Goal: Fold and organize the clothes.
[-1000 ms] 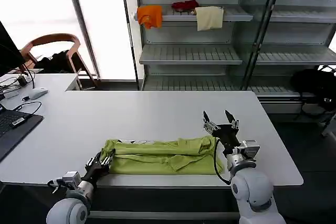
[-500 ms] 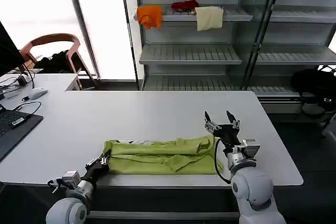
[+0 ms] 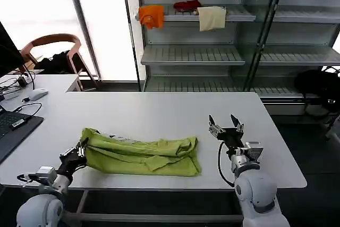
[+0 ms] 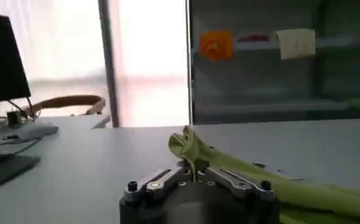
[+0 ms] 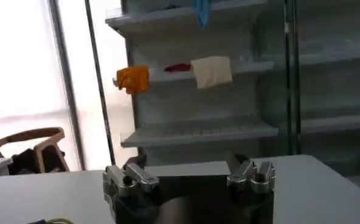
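Two grippers are over the near half of the white table (image 3: pixel 159 111). The left gripper (image 3: pixel 79 152) has its fingers closed on the left end of the lime T-shirt (image 3: pixel 141 154), and in the left wrist view a small bunch of that fabric (image 4: pixel 189 146) stands up between the pinched fingers (image 4: pixel 162 178), with the rest of the shirt trailing away across the tabletop. The left arm comes in low from the near left edge of the table, forearm almost level with the surface. The shirt lies as a long rumpled band along the near edge, its held end raised into a peak, its other end flat and wrinkled near the middle of the table's front. The right gripper (image 3: pixel 226 129) is spread wide, both fingers pointing up and away from the robot, holding nothing, clear of the shirt's right end. Its arm rises from the near right edge with the wrist just above the table. Behind the table, metal shelves (image 3: pixel 191 54) carry an orange cloth (image 3: pixel 152 16), a red cloth (image 3: pixel 187 5) and a cream cloth (image 3: pixel 211 17) on the upper shelf. A laptop (image 3: pixel 11 126) sits at the far left.
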Motion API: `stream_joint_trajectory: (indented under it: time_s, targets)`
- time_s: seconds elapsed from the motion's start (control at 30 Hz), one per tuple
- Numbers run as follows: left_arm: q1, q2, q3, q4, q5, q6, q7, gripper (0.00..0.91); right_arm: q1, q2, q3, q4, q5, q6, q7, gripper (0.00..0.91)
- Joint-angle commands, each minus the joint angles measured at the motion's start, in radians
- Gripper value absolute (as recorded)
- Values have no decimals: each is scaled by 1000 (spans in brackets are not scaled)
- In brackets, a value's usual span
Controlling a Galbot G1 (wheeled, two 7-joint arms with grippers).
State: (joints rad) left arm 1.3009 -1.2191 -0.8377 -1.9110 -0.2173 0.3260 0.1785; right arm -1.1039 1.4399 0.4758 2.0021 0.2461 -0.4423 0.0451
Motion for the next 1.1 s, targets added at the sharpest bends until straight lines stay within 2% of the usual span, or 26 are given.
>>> stream_joint_trajectory:
  time_s: [0.03, 0.13, 0.23, 0.5, 0.6, 0.87, 1.1]
  targets:
    - [-60, 172, -175, 67, 339, -96, 86, 0, -4, -3, 5, -13, 0, 0, 6, 907]
    - [-84, 188, -184, 56, 342, -86, 84, 0, -8, -4, 12, -19, 10, 10, 1, 907]
    - [-80, 162, -158, 7, 319, -77, 77, 0, -13, -1, 18, -18, 30, 12, 0, 907]
    - [3, -34, 52, -176, 124, -9, 36, 0, -18, 6, 12, -12, 16, 7, 3, 907]
    - [5, -68, 157, -221, 91, 36, 9, 0, -22, 6, 11, -8, 16, 9, 1, 907]
    - [-35, -91, 378, -269, 115, 155, -72, 0, -32, 5, 12, -3, 15, 10, 0, 907]
    - [-49, -105, 458, -197, 205, 201, -89, 0, -36, 3, 11, 4, 16, 25, -4, 907]
